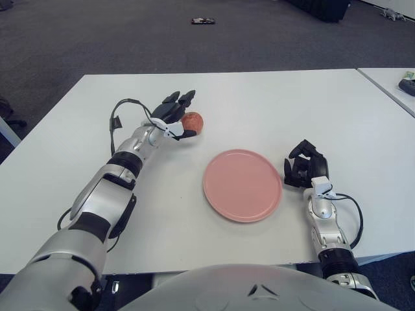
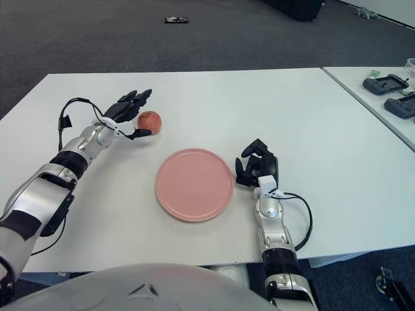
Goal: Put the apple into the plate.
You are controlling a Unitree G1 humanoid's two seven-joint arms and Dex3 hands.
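Now the apple (image 1: 192,122) sits on the white counter (image 1: 272,103), at about 10 o'clock from the pink plate (image 1: 242,184) and apart from it. The plate lies flat near the front middle of the counter, and nothing is on it.

The left hand (image 1: 174,117) is reached out just at the 9 o'clock side of the apple. Its fingers (image 1: 186,98) are spread apart: the upper ones point over the far side of the apple, and the lower one (image 1: 187,134) lies under its near side, so the apple is between them. Whether they touch the apple I cannot tell; they are not clamped on it. A black cable (image 1: 118,120) makes a loop beside the left forearm.

The right hand (image 1: 305,164) shows just at the 3 o'clock side of the plate, close to its rim. Its fingers are curled together and they hold nothing.

At the far right, on a second counter (image 2: 382,87), there are two dark devices (image 2: 393,94). On the grey floor (image 1: 97,39) beyond the counter, at 12 o'clock, lies a small dark object (image 1: 202,21).
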